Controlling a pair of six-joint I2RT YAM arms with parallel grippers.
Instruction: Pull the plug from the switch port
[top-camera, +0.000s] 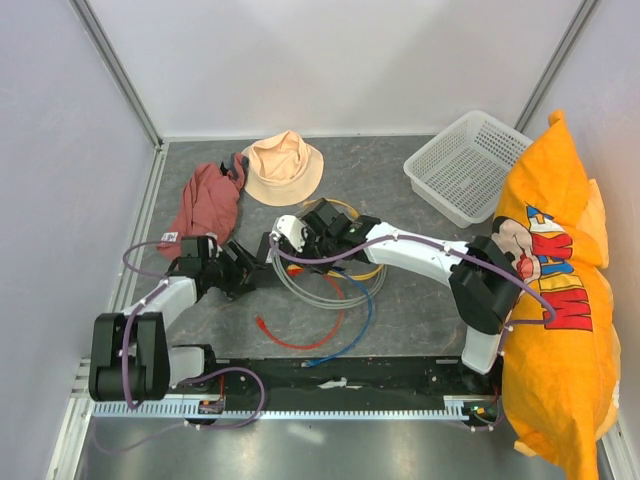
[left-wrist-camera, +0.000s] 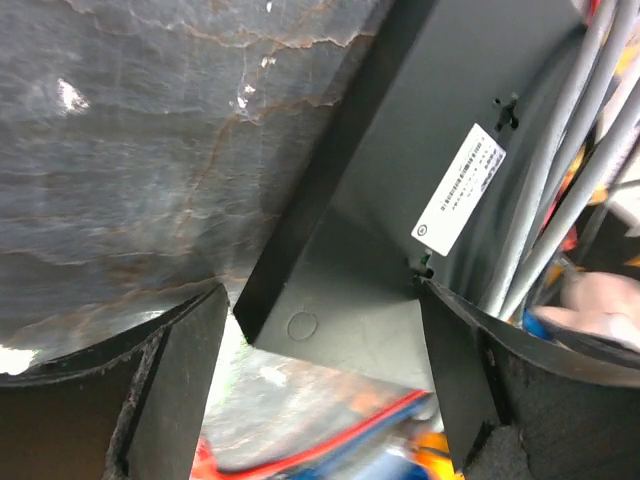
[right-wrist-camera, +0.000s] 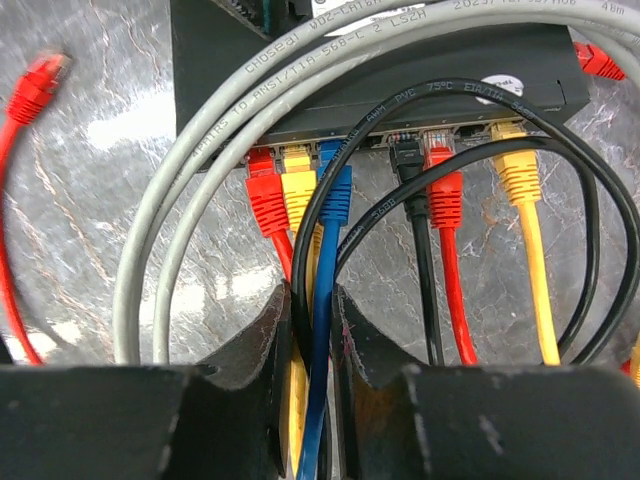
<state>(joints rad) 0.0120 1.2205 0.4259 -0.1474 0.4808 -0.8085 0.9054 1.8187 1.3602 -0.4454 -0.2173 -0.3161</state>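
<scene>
The switch (right-wrist-camera: 205, 60) is a flat black box with a row of plugs in its front: red (right-wrist-camera: 265, 200), yellow (right-wrist-camera: 297, 185), blue (right-wrist-camera: 335, 190), black (right-wrist-camera: 408, 165), red and yellow. My right gripper (right-wrist-camera: 312, 300) is shut on the blue cable (right-wrist-camera: 322, 330) a little below its plug, with a yellow cable and a black cable pinched alongside. My left gripper (left-wrist-camera: 320, 290) is open, and a corner of the switch (left-wrist-camera: 340, 300) lies between its fingers. In the top view both grippers, left (top-camera: 240, 265) and right (top-camera: 280, 240), meet mid-table and mostly hide the switch.
Grey cables (right-wrist-camera: 150, 250) loop over the switch. A loose red plug (right-wrist-camera: 40, 85) lies in front of it. Cable coils (top-camera: 335, 300) lie in front. A peach hat (top-camera: 283, 167), red cloth (top-camera: 205, 205), white basket (top-camera: 465, 165) and orange cushion (top-camera: 560, 300) surround the workspace.
</scene>
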